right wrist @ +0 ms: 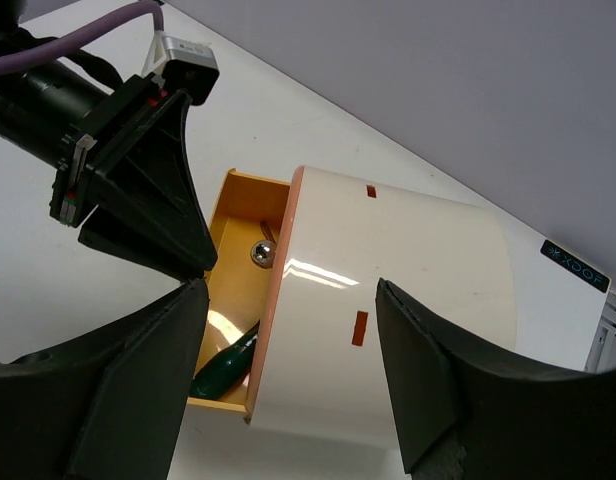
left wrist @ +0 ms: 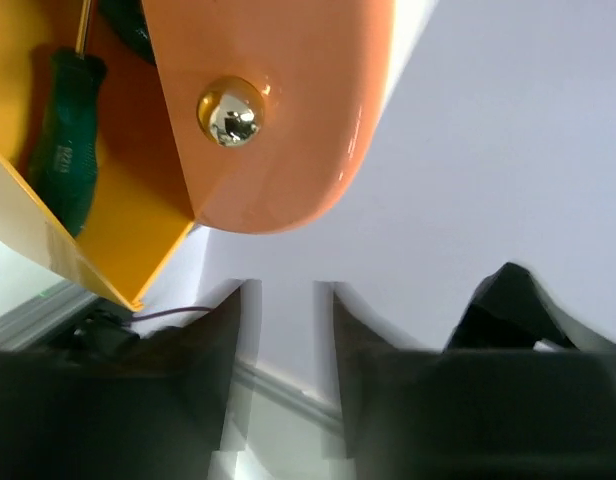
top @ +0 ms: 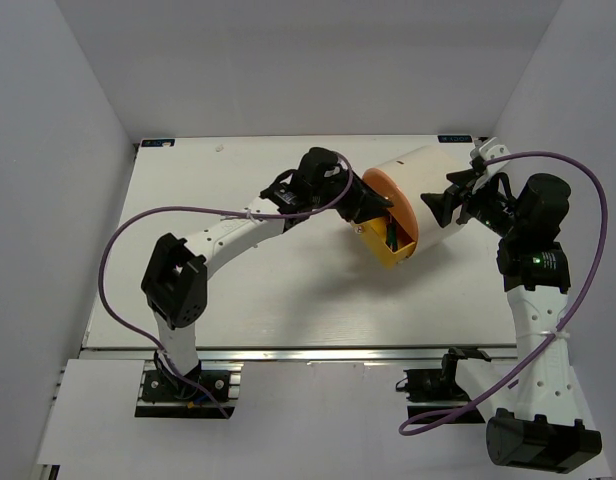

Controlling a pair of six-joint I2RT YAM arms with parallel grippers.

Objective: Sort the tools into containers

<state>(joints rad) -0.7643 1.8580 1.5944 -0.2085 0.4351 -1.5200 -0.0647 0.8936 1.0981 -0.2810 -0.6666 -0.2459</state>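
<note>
- Left gripper [left wrist: 288, 300]: in its wrist view the blurry dark fingers [left wrist: 218, 360] sit along the bottom edge with only a slim gap between them. Nothing is in that gap.
- Right above it, upper middle of the frame, is the orange face [left wrist: 278, 100] with a shiny knob [left wrist: 231, 110] on it, clear of the fingers.
- Right gripper [right wrist: 288, 285] is spread wide and not clamping anything.
- The cream drum [right wrist: 408, 300] lies on its side just past its fingertips, filling the middle of the right wrist view.
- From the top camera the drum [top: 428, 190] is in the upper right part of the table [top: 238, 300], with the left gripper [top: 373, 205] at its orange end and the right gripper [top: 443, 205] at the other.
- A yellow drawer [right wrist: 238, 200] sticks out of the face toward the lower left.
- Two green-handled tools are lying in that drawer. They show at the upper left of the left wrist view too [left wrist: 63, 140].
</note>
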